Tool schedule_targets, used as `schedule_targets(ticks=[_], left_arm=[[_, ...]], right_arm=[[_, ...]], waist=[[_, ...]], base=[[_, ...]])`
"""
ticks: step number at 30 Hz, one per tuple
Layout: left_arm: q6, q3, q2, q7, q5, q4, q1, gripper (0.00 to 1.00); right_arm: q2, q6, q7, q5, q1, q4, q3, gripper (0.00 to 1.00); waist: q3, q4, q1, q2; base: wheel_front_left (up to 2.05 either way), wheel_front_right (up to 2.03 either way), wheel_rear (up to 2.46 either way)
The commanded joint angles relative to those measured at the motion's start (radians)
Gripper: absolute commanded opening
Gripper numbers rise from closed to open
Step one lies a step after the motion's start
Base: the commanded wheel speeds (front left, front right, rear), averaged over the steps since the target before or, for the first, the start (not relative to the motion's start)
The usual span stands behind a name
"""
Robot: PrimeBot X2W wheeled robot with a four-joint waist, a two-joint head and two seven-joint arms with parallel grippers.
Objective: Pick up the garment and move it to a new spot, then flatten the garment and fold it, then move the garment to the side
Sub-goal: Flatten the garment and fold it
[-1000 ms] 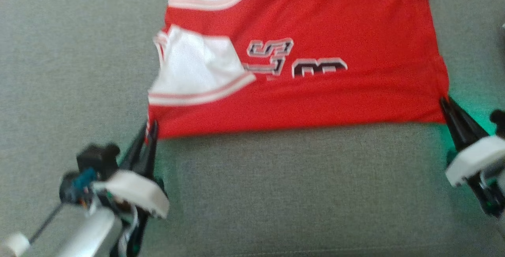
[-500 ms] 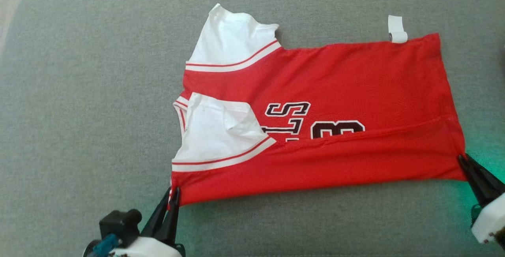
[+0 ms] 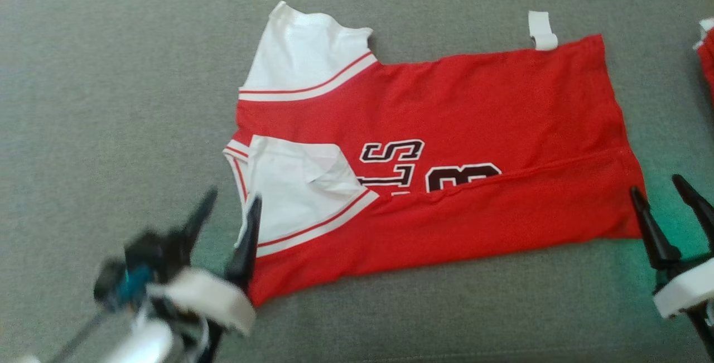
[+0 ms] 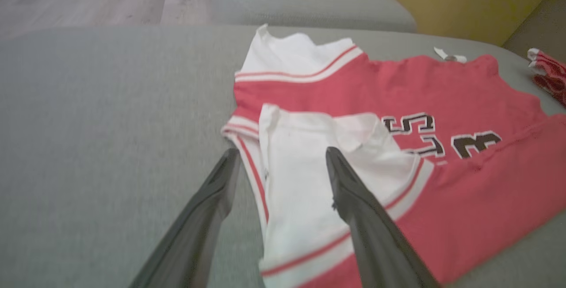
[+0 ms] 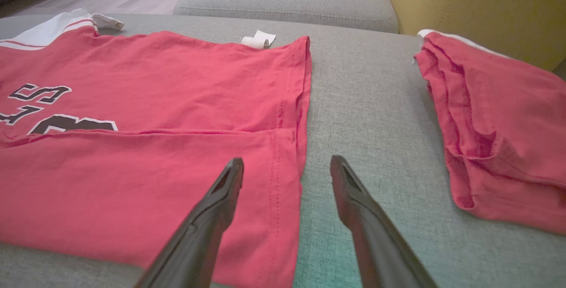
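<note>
The left gripper (image 3: pixel 231 201) was seen with its two dark fingers spread apart and nothing held between them. In its wrist view (image 4: pixel 282 153), one finger was laid over a white sleeve (image 4: pixel 309 182) and the other over bare grey cushion (image 4: pixel 88 146), so the shirt's neck edge was straddled. Whether cloth was touched could not be told.

The right gripper (image 3: pixel 657 184) was likewise seen with its fingers wide apart and empty. In its wrist view (image 5: pixel 286 160), one finger was placed above the shirt's hem corner and the other above the cushion (image 5: pixel 367 102) just beside it.

Between the two grippers the shirt (image 3: pixel 474 106) was spread flat, red with dark, white-edged lettering. The long edge nearest the grippers had been folded up over the body, so the lower part of the lettering was covered. The sleeve by the left gripper was folded onto the chest; a second white sleeve (image 3: pixel 307 51) was stuck out on the far side. A small white tag (image 3: pixel 542 29) was seen at the far edge, ahead of the right gripper.

Beyond the right gripper's outer side, apart from the shirt, a folded red cloth (image 5: pixel 499 124) was laid against a yellow backrest (image 5: pixel 477 0).
</note>
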Motion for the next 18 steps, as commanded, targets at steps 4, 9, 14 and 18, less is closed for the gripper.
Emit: schedule_targets(ticks=[4,9,14,18], left_arm=[[-0.090,0.065,0.077,0.092,-0.001,-0.040,-0.243,1.00],[-0.190,0.079,0.107,0.230,-0.036,0.025,-0.456,1.00],[-0.297,0.085,0.118,0.406,-0.090,0.178,-0.701,1.00],[-0.378,0.054,0.099,0.565,-0.111,0.334,-0.903,1.00]], right_arm=[[0.024,-0.001,-0.017,-0.064,-0.018,-0.068,-0.023,1.00],[0.049,-0.001,-0.019,-0.102,-0.044,-0.112,-0.020,1.00],[0.079,-0.001,-0.029,-0.134,-0.095,-0.144,-0.002,1.00],[0.111,-0.001,-0.042,-0.152,-0.128,-0.147,0.004,1.00]], waist=[[0.055,-0.040,0.0000,0.0000],[0.103,-0.072,0.0000,0.0000],[0.165,-0.133,0.0000,0.0000],[0.226,-0.179,0.0000,0.0000]], base=[[0.00,0.00,0.00],[0.00,0.00,0.00],[0.00,0.00,0.00],[0.00,0.00,0.00]])
